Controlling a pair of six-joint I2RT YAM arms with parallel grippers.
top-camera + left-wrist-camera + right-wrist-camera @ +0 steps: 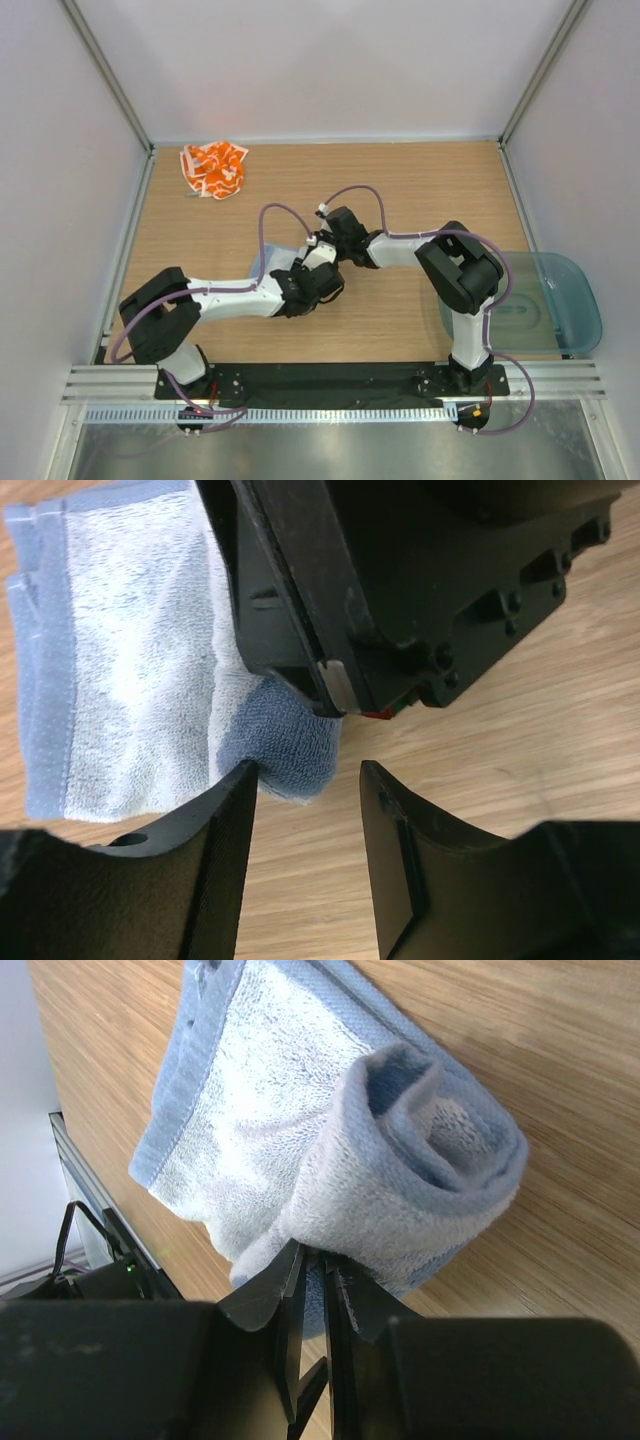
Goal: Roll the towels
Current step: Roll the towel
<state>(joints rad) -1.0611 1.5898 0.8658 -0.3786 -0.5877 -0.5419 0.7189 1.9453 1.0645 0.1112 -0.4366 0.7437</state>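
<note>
A light blue towel [300, 1150] lies on the wooden table, partly rolled at one end, with a flat tail; it also shows in the left wrist view [130, 680] and barely in the top view [262, 262] under the arms. My right gripper [314, 1260] is shut on the rolled end of the blue towel. My left gripper [305, 780] is open just in front of that roll, its left finger touching it. An orange and white towel [213, 169] lies crumpled at the far left of the table.
A clear blue plastic bin [545, 300] stands at the table's right edge beside the right arm. The two wrists are close together at mid-table [320, 262]. White walls enclose the table.
</note>
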